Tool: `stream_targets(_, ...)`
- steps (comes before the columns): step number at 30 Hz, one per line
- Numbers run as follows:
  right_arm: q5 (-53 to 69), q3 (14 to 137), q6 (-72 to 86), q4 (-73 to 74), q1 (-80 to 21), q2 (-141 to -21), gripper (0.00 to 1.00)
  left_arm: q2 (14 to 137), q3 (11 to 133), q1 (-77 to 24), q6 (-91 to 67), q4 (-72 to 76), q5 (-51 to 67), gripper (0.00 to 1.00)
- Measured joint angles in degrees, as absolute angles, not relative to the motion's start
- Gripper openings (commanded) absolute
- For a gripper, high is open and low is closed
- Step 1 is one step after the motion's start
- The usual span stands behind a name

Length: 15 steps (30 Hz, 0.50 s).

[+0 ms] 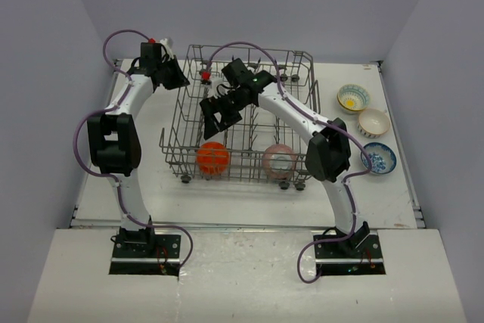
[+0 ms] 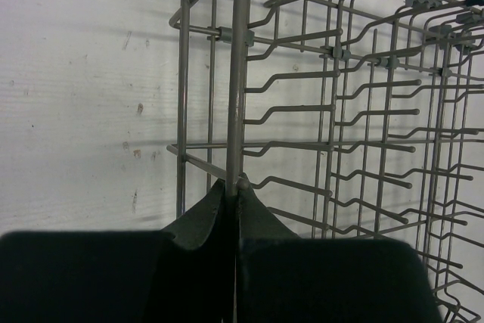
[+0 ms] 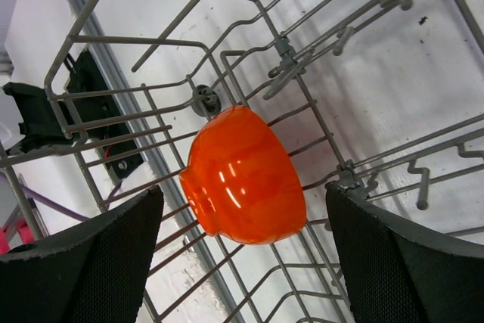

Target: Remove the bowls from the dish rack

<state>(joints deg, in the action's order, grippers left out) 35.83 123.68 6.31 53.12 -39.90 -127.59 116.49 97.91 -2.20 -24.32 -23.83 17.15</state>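
The grey wire dish rack (image 1: 302,73) stands mid-table. An orange bowl (image 1: 212,157) lies on its side in the near left part, and a pink bowl (image 1: 280,160) in the near right part. My right gripper (image 1: 219,120) hangs open inside the rack, just beyond the orange bowl. In the right wrist view the orange bowl (image 3: 246,175) lies between and beyond the open gripper (image 3: 246,262), untouched. My left gripper (image 1: 178,77) is at the rack's far left corner. In the left wrist view it (image 2: 236,191) is shut on a rack wire (image 2: 238,73).
Three bowls stand on the table right of the rack: a whitish one with a yellow mark (image 1: 353,97), a pale cream one (image 1: 373,122) and a blue-and-white one (image 1: 378,158). Upright tines (image 2: 363,111) fill the rack. Walls enclose the table at the back and both sides.
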Motion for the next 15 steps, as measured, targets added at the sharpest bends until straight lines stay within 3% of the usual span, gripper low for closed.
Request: stream_targets(15, 44.88, 122.93, 4.4, 53.06, -40.99, -130.76, 0.85, 115.68, 96.18, -2.2, -24.45, -22.11, 17.1, 0.0)
